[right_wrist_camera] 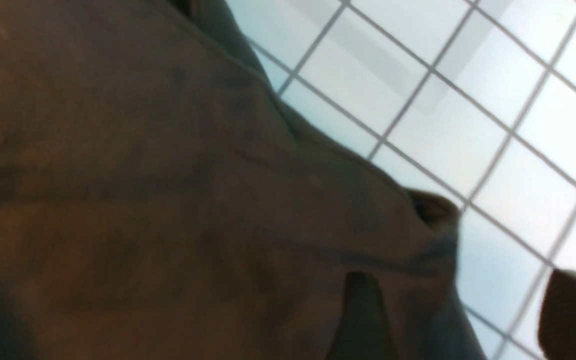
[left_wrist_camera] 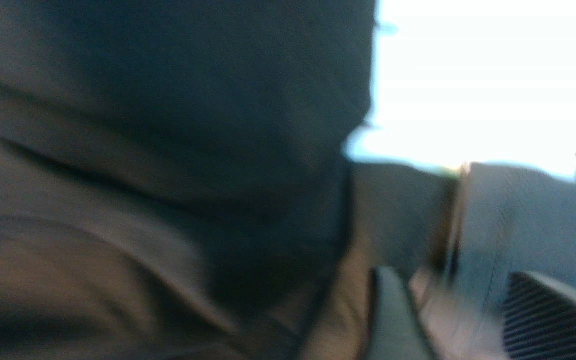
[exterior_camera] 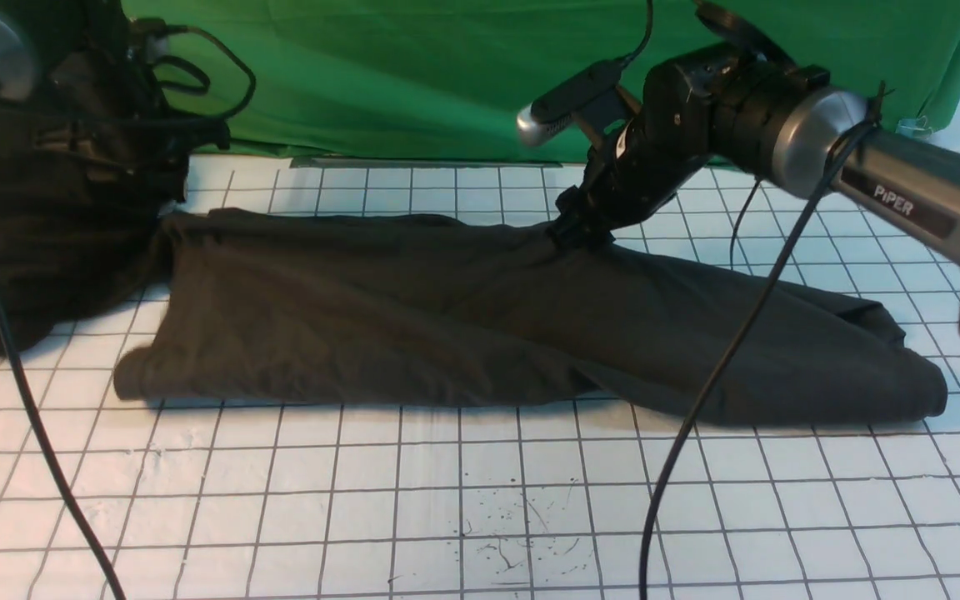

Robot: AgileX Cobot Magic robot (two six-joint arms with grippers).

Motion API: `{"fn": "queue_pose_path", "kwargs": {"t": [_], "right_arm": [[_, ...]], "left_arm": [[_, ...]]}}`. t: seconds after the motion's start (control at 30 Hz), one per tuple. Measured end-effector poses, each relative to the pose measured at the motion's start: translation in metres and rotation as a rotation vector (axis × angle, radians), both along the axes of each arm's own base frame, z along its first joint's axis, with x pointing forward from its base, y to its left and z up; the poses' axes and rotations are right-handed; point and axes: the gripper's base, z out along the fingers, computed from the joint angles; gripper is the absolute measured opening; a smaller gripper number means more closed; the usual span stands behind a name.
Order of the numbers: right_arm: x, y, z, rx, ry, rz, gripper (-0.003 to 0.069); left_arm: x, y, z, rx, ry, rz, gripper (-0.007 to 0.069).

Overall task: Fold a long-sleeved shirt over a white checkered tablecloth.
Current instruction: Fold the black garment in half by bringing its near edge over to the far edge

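Note:
The long-sleeved shirt (exterior_camera: 463, 317) lies as a long dark band across the white checkered tablecloth (exterior_camera: 413, 500), print and neck tag hidden. My right gripper (exterior_camera: 578, 235) is above the shirt's far edge. In the right wrist view this gripper (right_wrist_camera: 468, 315) is open, one finger over the fabric (right_wrist_camera: 168, 175) and the other over the bare grid (right_wrist_camera: 468, 100). My left gripper (left_wrist_camera: 468, 320) shows blurred in its wrist view, fingers apart, dark fabric (left_wrist_camera: 143, 150) close around it. In the front view its fingertips are hidden in dark cloth at the shirt's left end.
A dark heap of cloth (exterior_camera: 38, 250) hangs under the left arm at the table's left side. A green backdrop (exterior_camera: 447, 75) closes the far edge. A black cable (exterior_camera: 722, 358) droops from the right arm across the shirt. Ink specks (exterior_camera: 513, 542) mark the near cloth.

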Motion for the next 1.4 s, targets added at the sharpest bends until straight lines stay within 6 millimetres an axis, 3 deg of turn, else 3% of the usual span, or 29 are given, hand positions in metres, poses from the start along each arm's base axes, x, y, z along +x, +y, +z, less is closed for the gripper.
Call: {"fn": "queue_pose_path", "kwargs": {"t": [0.1, 0.2, 0.27, 0.33, 0.4, 0.43, 0.53, 0.57, 0.63, 0.67, 0.73, 0.83, 0.9, 0.97, 1.07, 1.13, 1.23, 1.3, 1.4], "right_arm": [[-0.01, -0.005, 0.022, -0.014, 0.021, -0.004, 0.0472], [-0.024, -0.017, 0.054, -0.068, 0.022, -0.012, 0.0461], [-0.032, -0.027, 0.07, -0.114, 0.033, -0.024, 0.0393], [-0.039, -0.041, 0.08, -0.157, 0.077, -0.049, 0.0295], [-0.041, -0.061, 0.083, -0.178, 0.124, -0.091, 0.0155], [-0.039, -0.081, 0.082, -0.186, 0.153, -0.137, 0.0075], [-0.035, -0.118, 0.07, -0.187, 0.222, -0.218, 0.0022], [-0.032, -0.141, 0.061, -0.175, 0.265, -0.271, 0.0017], [-0.03, -0.169, 0.042, -0.134, 0.339, -0.336, 0.0046], [-0.03, -0.171, 0.039, -0.124, 0.352, -0.34, 0.0053], [-0.025, -0.195, 0.019, -0.048, 0.404, -0.366, 0.0181], [-0.018, -0.207, 0.0, 0.001, 0.437, -0.381, 0.0321], [-0.014, -0.21, -0.014, 0.014, 0.46, -0.386, 0.0376], [-0.011, -0.209, -0.028, 0.019, 0.487, -0.375, 0.0384], [-0.009, -0.208, -0.038, 0.03, 0.51, -0.354, 0.0366], [-0.007, -0.206, -0.047, 0.033, 0.52, -0.338, 0.0315], [-0.005, -0.206, -0.052, 0.037, 0.509, -0.333, 0.0121], [-0.003, -0.208, -0.051, 0.045, 0.485, -0.34, 0.004], [-0.001, -0.21, -0.041, 0.045, 0.427, -0.346, 0.0013]], "left_arm": [[0.0, 0.003, 0.019, 0.018, -0.027, 0.024, 0.0458], [-0.003, -0.001, 0.043, -0.013, -0.052, -0.013, 0.0491], [-0.006, -0.009, 0.052, -0.07, -0.063, -0.074, 0.0433], [-0.01, -0.019, 0.056, -0.127, -0.061, -0.131, 0.0311], [-0.019, -0.034, 0.06, -0.165, -0.04, -0.198, 0.0137], [-0.028, -0.044, 0.062, -0.176, -0.02, -0.232, 0.007], [-0.044, -0.065, 0.05, -0.171, 0.065, -0.295, 0.0013], [-0.055, -0.077, 0.039, -0.165, 0.125, -0.331, 0.0001], [-0.068, -0.091, 0.022, -0.153, 0.206, -0.364, -0.0006], [-0.07, -0.094, 0.017, -0.151, 0.225, -0.37, -0.0006], [-0.081, -0.107, -0.01, -0.132, 0.311, -0.405, -0.0007], [-0.089, -0.115, -0.038, -0.12, 0.357, -0.424, -0.0007], [-0.092, -0.114, -0.054, -0.107, 0.376, -0.424, -0.0007], [-0.093, -0.112, -0.068, -0.095, 0.393, -0.422, -0.0007], [-0.093, -0.111, -0.073, -0.093, 0.393, -0.42, -0.0007], [-0.093, -0.111, -0.073, -0.09, 0.392, -0.421, -0.0007], [-0.093, -0.111, -0.073, -0.086, 0.39, -0.422, -0.0006], [-0.092, -0.11, -0.073, -0.081, 0.39, -0.423, -0.0006], [-0.092, -0.11, -0.073, -0.075, 0.388, -0.425, -0.0004]]}}
